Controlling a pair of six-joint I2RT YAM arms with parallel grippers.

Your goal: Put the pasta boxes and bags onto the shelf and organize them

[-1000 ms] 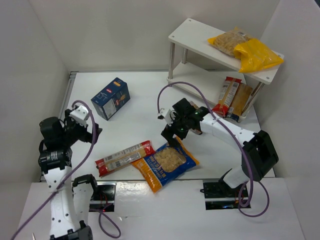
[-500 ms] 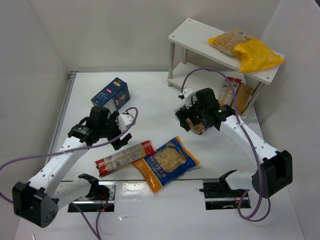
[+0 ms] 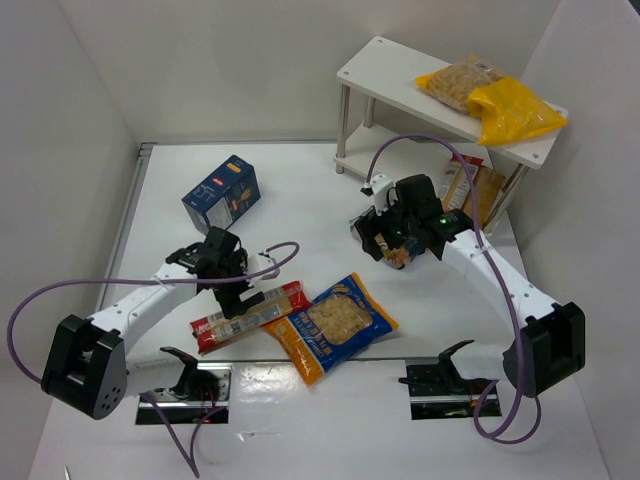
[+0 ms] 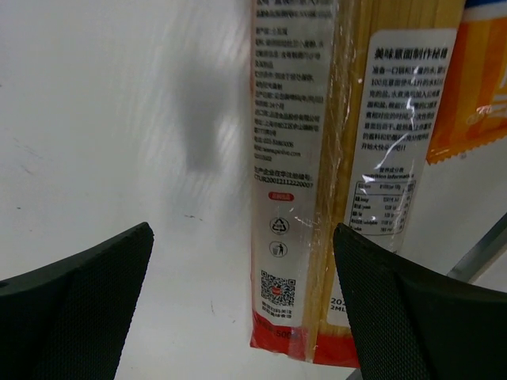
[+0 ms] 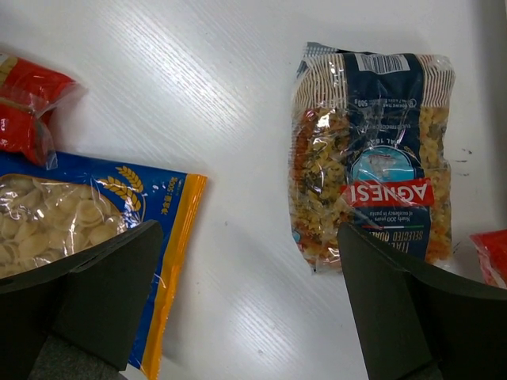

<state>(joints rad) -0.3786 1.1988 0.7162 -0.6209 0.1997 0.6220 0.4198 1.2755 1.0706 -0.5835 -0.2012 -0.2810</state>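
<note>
White table (image 3: 300,190), both arms stretched out over it.

Left arm: runs from its base out to the left, folds at the elbow, then reaches fwd and to the right, wrist tipped down. That puts the left claw (image 3: 238,297) over the spaghetti bag (image 3: 250,315), jaws spread wide, pinching nothing. Wrist cam: the bag's red end shows btwn the fingers (image 4: 87,293), closer to one of them. Touching or not, can't tell. The bag lies flat and slanted on the table, one end just beside the orange-and-blue bag (image 3: 330,325).

Right arm: goes from its base out to the right, folds at the elbow, then reaches fwd and left w/ the wrist pointing down. The right claw (image 3: 380,243) hangs over the table, jaws also spread, empty. Wrist cam: the blue-labelled bag (image 5: 372,150) lies flat near one finger, a corner of the orange-and-blue bag is by the other, bare table btwn them.

Shelf (image 3: 380,75) stands at the far right. Top board holds two yellow bags (image 3: 512,110), touching. Lower board holds two long packs (image 3: 455,190), partly hidden by the right arm's cable. Blue box (image 3: 221,196) sits on the table far left, well apart from the shelf.
</note>
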